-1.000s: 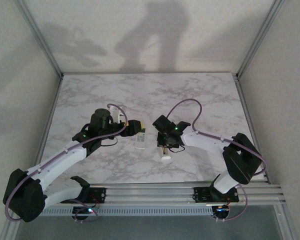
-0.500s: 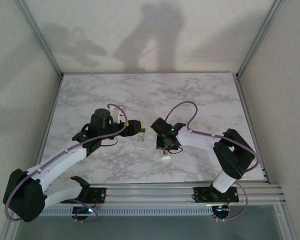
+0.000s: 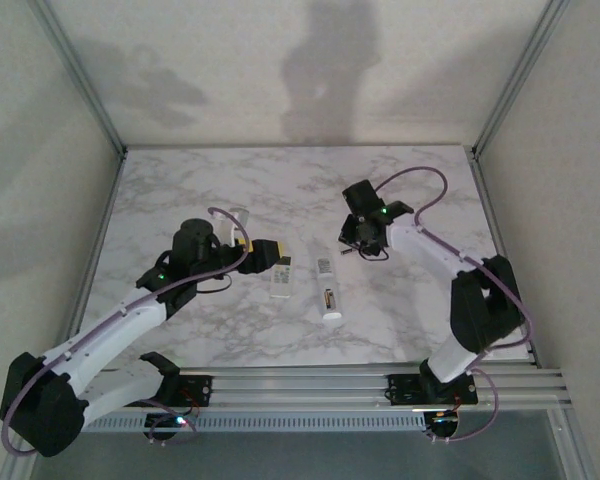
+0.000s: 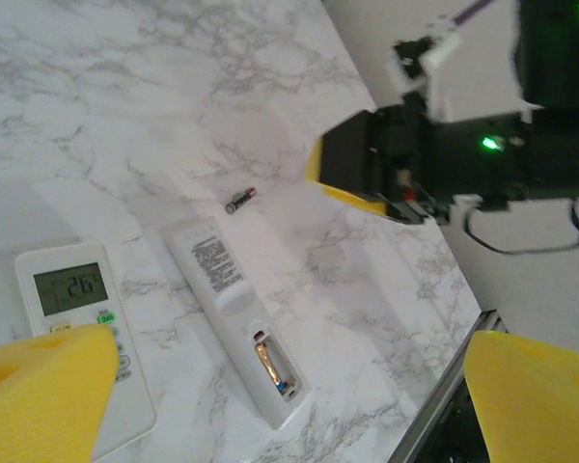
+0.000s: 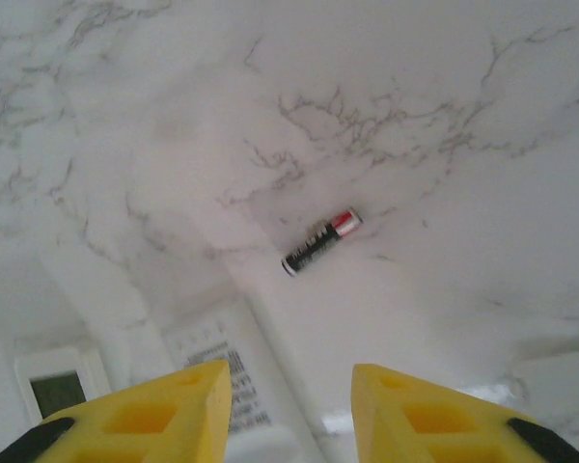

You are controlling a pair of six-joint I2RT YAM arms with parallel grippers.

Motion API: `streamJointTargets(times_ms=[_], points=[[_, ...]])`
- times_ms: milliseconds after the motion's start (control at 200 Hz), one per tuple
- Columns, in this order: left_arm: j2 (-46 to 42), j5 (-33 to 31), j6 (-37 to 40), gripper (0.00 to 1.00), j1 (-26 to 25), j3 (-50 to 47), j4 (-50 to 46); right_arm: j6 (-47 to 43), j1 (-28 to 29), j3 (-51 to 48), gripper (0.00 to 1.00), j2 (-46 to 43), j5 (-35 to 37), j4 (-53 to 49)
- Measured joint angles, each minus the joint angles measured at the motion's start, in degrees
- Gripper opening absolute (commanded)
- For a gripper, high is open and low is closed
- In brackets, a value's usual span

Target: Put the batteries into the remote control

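remote control (image 3: 327, 290) lies back-up on the marble table (image 3: 180, 190), roughly mid-table, battery bay (image 4: 272, 365) uncovered near its end closest to the arm bases. One loaded battery (image 4: 270, 359) sits in the bay; the slot beside it looks empty. Loose battery (image 5: 320, 242) lies flat on the marble just right of the remote control's far end, close to it but not touching. AC remote (image 4: 77, 328), display side up, sits beside the remote control on its left, with a gap between them. Right gripper (image 3: 352, 236) is right of the remote control's far end over the loose battery, yellow fingers (image 5: 164, 410) parted and gripping nothing, battery ahead of the tips. Left gripper (image 3: 267, 256) is left of the remote control by the AC remote, jaws spread wide, empty
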Motion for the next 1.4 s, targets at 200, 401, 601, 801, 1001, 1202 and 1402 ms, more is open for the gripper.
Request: streamJointTargets(times_ms=[200,401,601,801,1001,1202,1402], points=[[-0.9,-0.2,1.6,0.93,0.0,-0.1,-0.4,3.1,-1.8,5.3,0.36,11.2,-3.6,-1.7],[-1.0,-0.7,2.8,0.93,0.0,-0.4,-0.7,2.7,-2.3,8.5,0.33,16.0,-3.2,-3.9],[-1.0,-1.0,3.9,0.93,0.0,-0.4,-1.3,3.8,-3.9,8.7,0.30,16.8,-3.2,-4.1],[-1.0,-1.0,4.5,0.93,0.0,-0.4,-1.4,4.2,-4.3,9.1,0.23,19.2,-3.6,-3.5],[-0.9,-1.0,4.6,0.93,0.0,-0.4,-1.4,3.9,-4.3,9.4,0.14,20.3,-3.6,-3.4],[-0.9,-1.0,4.8,0.93,0.0,-0.4,-1.4,2.3,-4.3,9.4,0.08,20.2,-3.6,-3.4],[-0.8,-1.0,4.7,0.94,0.0,-0.4,-1.4,-1.3,-4.3,8.8,0.05,18.6,-2.5,-3.7]])
